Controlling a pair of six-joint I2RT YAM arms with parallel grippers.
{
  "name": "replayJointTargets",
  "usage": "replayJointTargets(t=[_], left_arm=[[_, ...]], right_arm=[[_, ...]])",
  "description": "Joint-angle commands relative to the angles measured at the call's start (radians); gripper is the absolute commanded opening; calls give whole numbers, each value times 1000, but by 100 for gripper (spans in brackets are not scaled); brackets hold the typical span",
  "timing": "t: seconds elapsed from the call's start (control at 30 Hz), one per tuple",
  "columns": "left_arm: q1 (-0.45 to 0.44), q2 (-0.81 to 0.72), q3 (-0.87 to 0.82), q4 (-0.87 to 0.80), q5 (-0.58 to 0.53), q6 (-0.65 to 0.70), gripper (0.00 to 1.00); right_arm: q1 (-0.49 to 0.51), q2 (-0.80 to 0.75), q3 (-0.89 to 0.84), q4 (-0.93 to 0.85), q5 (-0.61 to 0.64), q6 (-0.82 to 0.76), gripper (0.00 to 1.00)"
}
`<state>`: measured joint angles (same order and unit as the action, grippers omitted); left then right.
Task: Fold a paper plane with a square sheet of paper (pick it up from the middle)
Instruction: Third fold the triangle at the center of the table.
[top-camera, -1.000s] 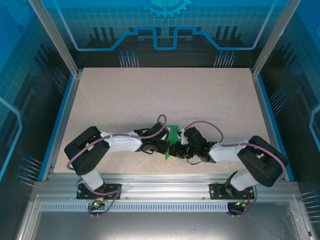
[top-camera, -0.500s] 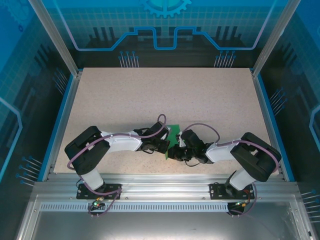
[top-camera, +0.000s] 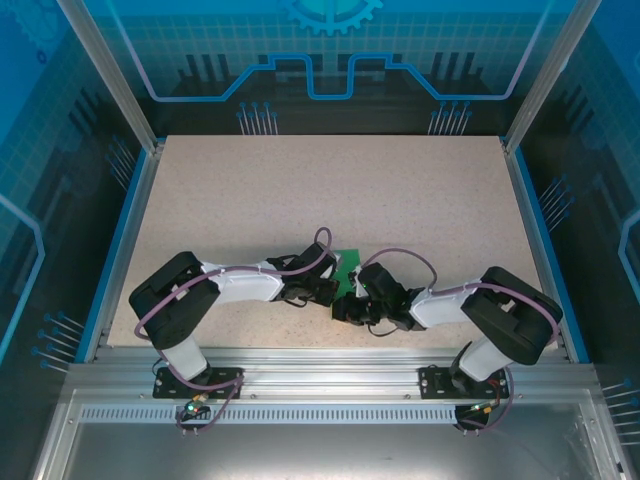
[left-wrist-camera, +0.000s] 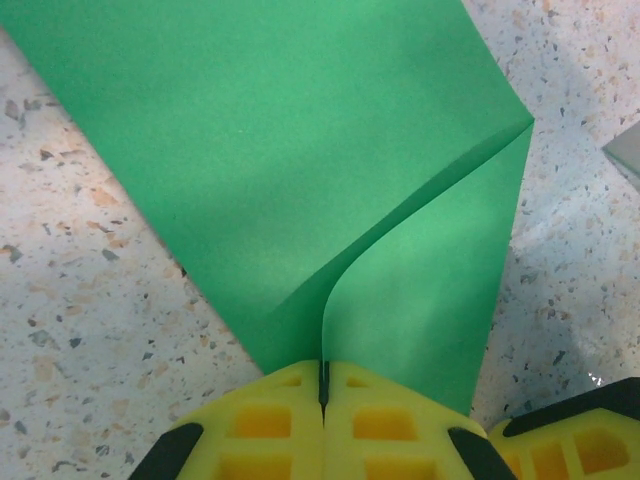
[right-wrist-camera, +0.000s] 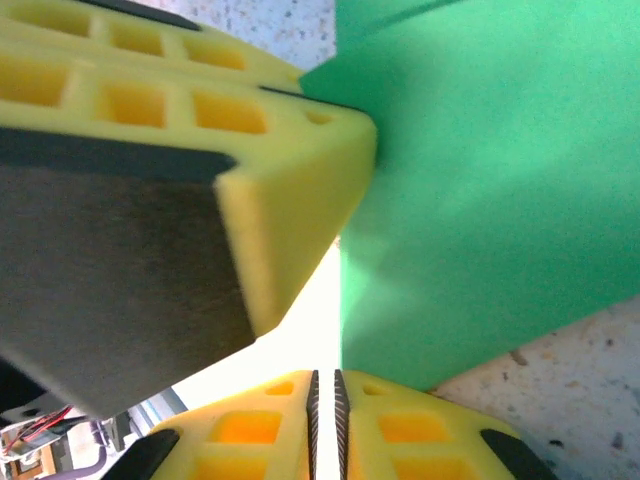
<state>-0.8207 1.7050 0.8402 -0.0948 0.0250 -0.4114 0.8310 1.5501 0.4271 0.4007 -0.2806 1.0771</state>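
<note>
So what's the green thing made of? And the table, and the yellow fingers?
Sheet: thin matte paper, it seems; it bends in a soft curve and holds a sharp crease. Table: looks like speckled stone or a laminate imitating it, smooth. Fingers: probably moulded plastic or rubber, dull yellow with square pockets.

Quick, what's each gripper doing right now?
Left gripper: closed on the green paper sheet.
Right gripper: partly open at the sheet's edge; not pinching it.
</note>
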Motion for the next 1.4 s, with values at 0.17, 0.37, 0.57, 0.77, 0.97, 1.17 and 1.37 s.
replayJointTargets(t=[0.17,0.37,0.57,0.77,0.97,1.17,1.37], left_arm=[[13,21,10,-24,12,19,2],[15,22,13,-31,12,22,2],[17,26,16,-28,15,19,2],[16,25,18,-33,15,17,2],[17,21,17,-43,12,19,2],[17,14,24,-46,12,22,3],[17,23,36,-47,12,16,4]], right_arm=[[24,74,3,12,19,25,14],[35,-21,9,-38,33,15,14],[46,7,21,-40,33,11,15],[43,72,19,-47,39,22,14],[-49,-71,6,-168,58,-32,13],[-244,-202,32,-257,-57,-151,16],[-274,-130,75,-217,-109,-156,16]])
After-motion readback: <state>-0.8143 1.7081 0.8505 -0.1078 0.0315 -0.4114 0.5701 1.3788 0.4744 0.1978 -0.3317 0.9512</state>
